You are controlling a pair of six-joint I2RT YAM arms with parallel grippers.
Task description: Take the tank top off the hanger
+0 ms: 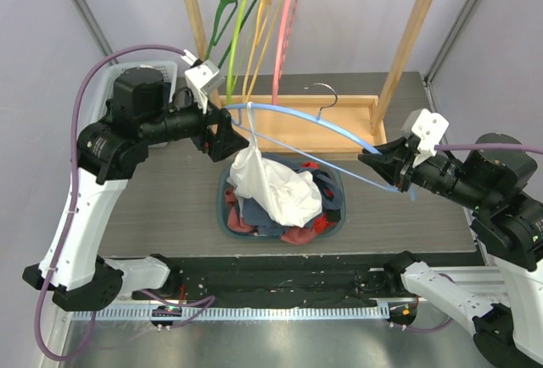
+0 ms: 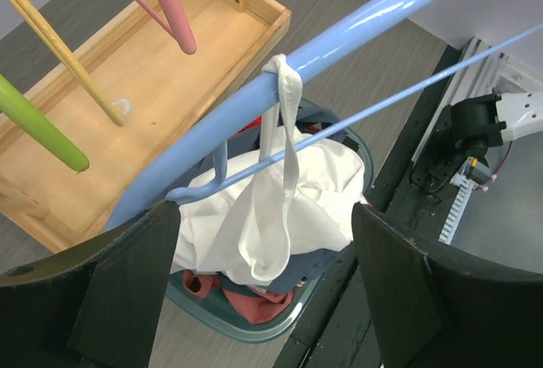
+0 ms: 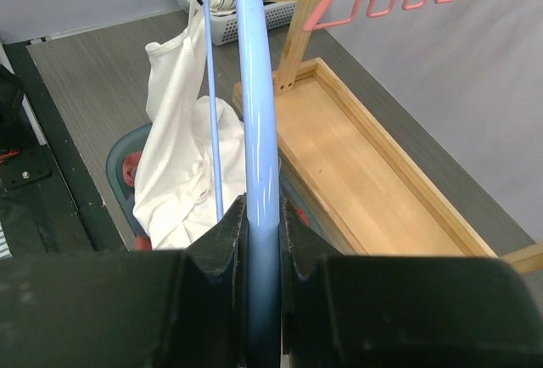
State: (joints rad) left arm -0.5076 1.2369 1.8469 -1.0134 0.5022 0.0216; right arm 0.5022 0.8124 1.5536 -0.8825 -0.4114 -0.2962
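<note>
Left fingers (image 1: 225, 135): they're standing wide apart, straddling the left end of the blue hanger (image 1: 314, 126) and gripping nothing.
Strap (image 2: 284, 101): one white strap is looping over the hanger's arm, just right of the open fingers, and it looks like the only thing hooking the garment on.
Tank top (image 1: 271, 186): it's dangling from that strap, its body slumping onto the clothes heaped in the basket (image 1: 222, 207) on the grey surface (image 1: 170, 181).
Hanger: it's floating in the air above the basket, on the near side of the wooden rack (image 1: 407, 37).
Right fingers (image 1: 383, 167): they're clamping tight on the hanger's right end and carrying it.
Step in hand: I'd call it the last strap, with the top nearly free.
Next move: the left fingers are needing to close on the strap or the cloth just below it, then draw it leftward off the hanger's tip while the right side is bracing the hanger.
</note>
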